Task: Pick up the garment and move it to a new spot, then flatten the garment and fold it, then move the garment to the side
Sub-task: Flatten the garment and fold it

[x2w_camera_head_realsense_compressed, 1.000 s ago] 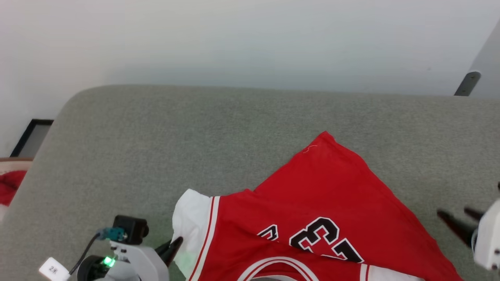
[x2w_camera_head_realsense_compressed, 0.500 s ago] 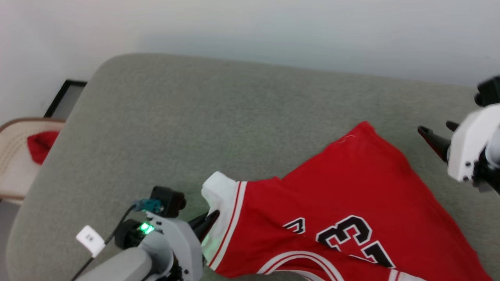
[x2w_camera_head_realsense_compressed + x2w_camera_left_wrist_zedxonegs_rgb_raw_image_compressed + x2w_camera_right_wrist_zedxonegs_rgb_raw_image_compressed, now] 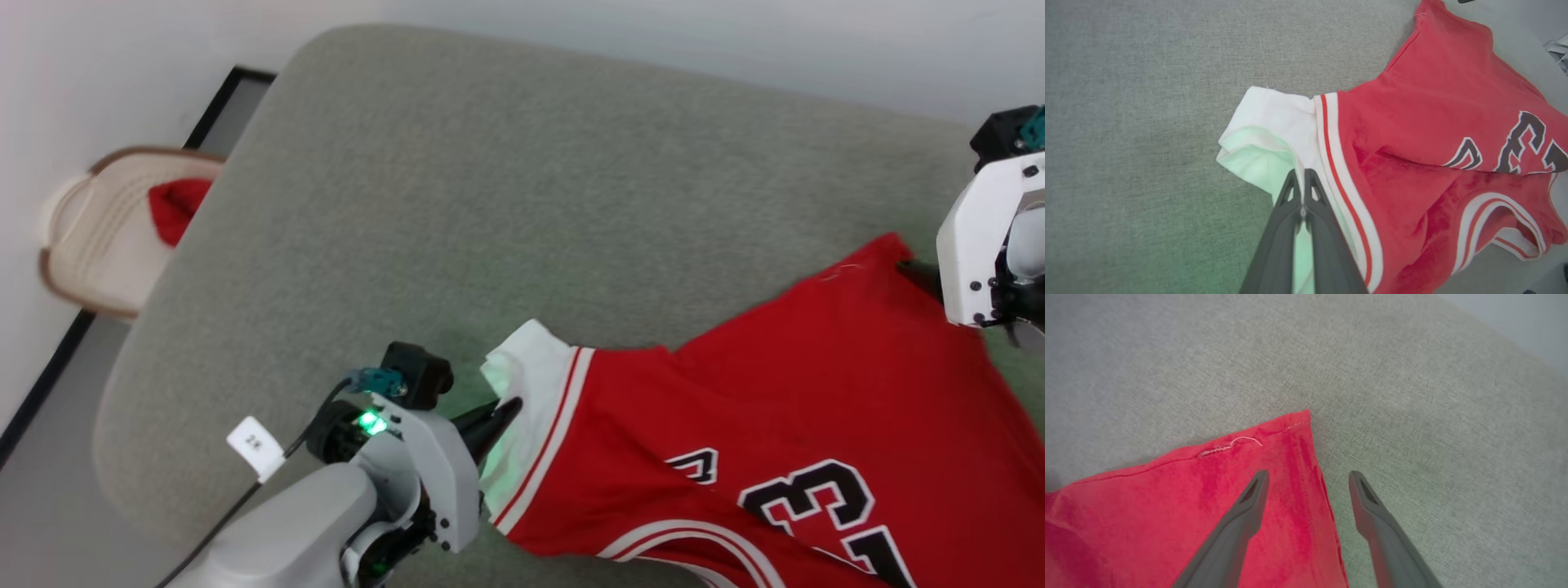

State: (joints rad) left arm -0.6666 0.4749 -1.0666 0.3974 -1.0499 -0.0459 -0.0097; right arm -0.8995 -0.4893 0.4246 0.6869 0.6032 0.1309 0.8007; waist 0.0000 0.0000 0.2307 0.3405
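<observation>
The garment (image 3: 816,384) lies crumpled on a grey cushioned surface (image 3: 490,204), red with a white sleeve (image 3: 531,384) and black numerals. My left gripper (image 3: 506,408) is shut on that white sleeve; the left wrist view has the closed fingertips (image 3: 1302,179) pinching the sleeve's (image 3: 1265,134) folded edge. My right gripper (image 3: 1308,477) stands open at the garment's (image 3: 1167,506) far red corner. One finger (image 3: 1249,502) is over the red cloth and the other (image 3: 1367,502) over the grey surface, straddling the hem. In the head view the right gripper (image 3: 918,273) is mostly hidden behind its white housing.
The grey surface has a rounded edge at the left (image 3: 147,343), with floor beyond it. A beige basket (image 3: 98,237) holding a red cloth (image 3: 175,208) stands off the left side by the wall. Bare grey surface stretches behind the garment.
The head camera has swung, shifting the whole picture. My right gripper has come in from the side to the garment's far corner. The left gripper still holds the sleeve.
</observation>
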